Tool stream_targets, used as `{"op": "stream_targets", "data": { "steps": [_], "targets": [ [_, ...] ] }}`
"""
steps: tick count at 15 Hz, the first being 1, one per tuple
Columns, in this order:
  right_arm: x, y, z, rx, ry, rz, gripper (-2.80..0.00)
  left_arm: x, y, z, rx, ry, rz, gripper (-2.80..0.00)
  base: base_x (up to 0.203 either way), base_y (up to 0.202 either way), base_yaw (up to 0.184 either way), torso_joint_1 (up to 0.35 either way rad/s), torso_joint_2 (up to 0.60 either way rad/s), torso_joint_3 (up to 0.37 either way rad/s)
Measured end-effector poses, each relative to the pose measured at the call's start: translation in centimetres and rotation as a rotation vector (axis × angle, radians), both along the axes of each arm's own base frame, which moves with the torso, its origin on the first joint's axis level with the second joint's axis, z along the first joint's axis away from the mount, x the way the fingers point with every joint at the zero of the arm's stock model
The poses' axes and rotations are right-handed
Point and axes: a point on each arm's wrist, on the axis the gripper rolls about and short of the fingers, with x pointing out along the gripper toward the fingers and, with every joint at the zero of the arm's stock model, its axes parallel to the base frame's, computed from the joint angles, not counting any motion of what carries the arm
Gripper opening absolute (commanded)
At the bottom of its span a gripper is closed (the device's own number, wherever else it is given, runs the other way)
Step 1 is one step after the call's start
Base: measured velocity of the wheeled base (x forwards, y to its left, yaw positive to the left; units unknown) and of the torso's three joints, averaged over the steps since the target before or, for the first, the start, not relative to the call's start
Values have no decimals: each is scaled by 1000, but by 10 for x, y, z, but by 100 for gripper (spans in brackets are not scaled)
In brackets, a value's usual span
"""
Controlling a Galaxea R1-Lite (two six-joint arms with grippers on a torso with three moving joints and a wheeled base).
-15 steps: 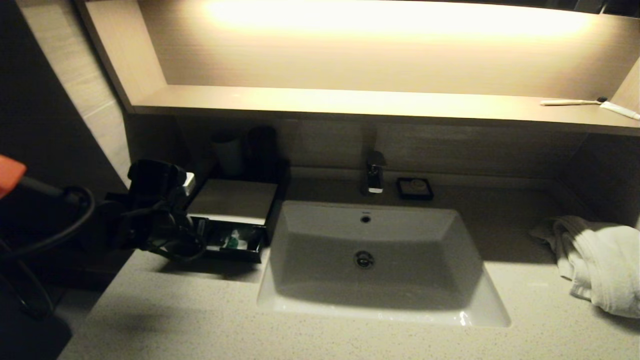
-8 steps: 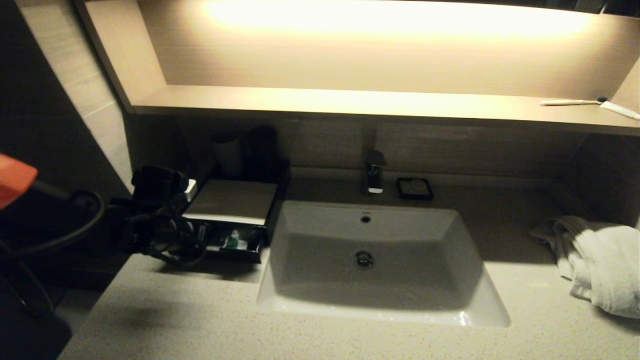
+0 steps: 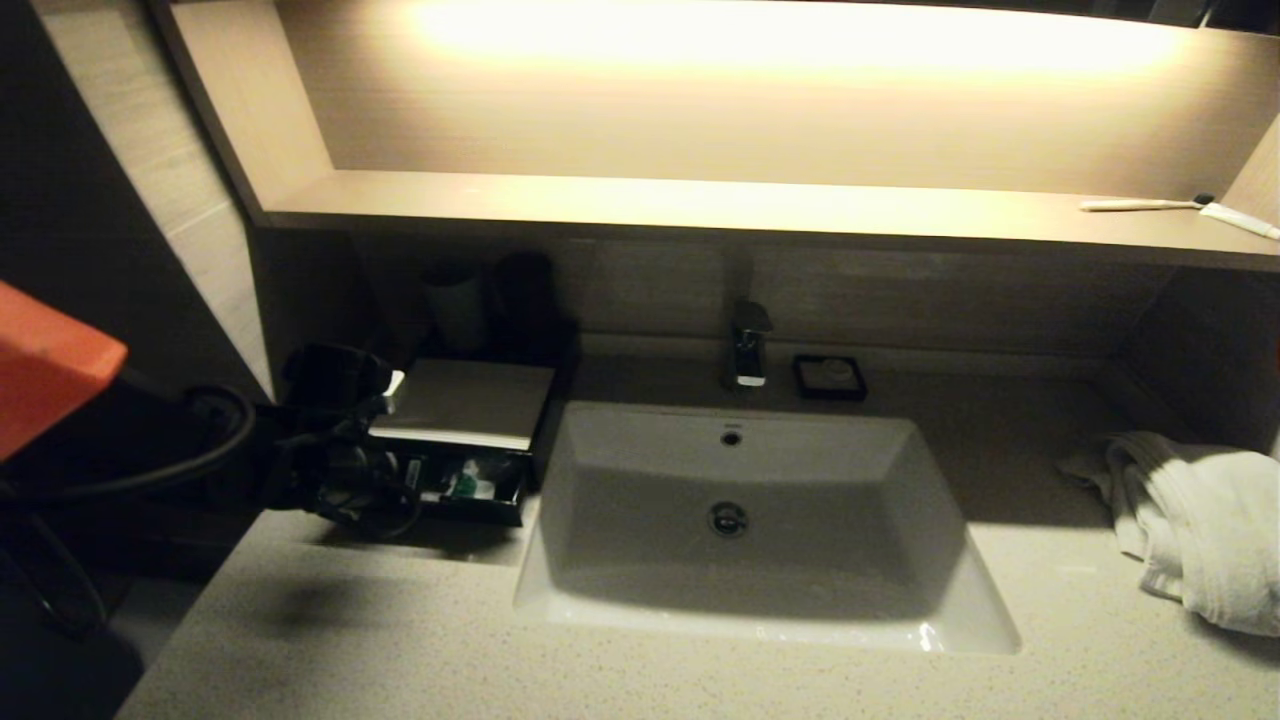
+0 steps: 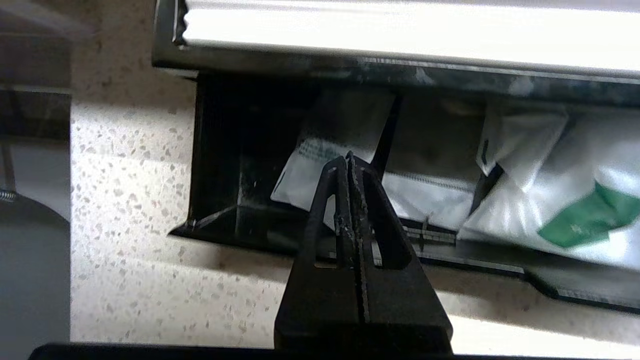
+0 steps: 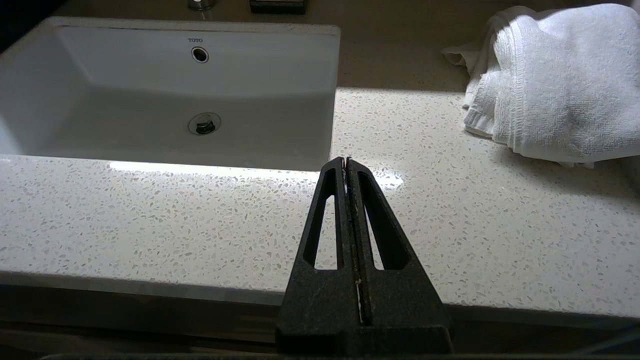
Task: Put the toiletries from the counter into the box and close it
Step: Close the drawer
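The glossy black box sits on the speckled stone bench left of the basin, its drawer pulled out, crinkly white sachets inside. The left gripper points at the drawer, fingers clenched on nothing. The right gripper hangs over the bench's front edge, clenched too.

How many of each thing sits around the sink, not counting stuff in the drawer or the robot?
Box: 1
Cups: 2
Tap: 1
Soap dish: 1
Towel: 1
Toothbrush: 1
Tube: 1
Total: 8
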Motion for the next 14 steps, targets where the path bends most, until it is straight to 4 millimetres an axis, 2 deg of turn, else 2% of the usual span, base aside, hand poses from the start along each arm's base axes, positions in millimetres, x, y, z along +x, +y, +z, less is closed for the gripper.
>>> {"op": "stream_targets", "data": {
  "steps": [5, 11, 14],
  "targets": [
    [0, 0, 0, 0, 0, 0, -280, 0, 0, 14, -10, -40, 1, -280, 0, 0, 0, 0, 0, 0],
    [0, 0, 0, 0, 0, 0, -280, -16, 2, 35, -15, -83, 0, -280, 0, 0, 0, 0, 0, 0],
    [0, 0, 0, 0, 0, 0, -280, -30, 4, 42, -17, -95, -2, -280, 0, 0, 0, 0, 0, 0]
  ]
}}
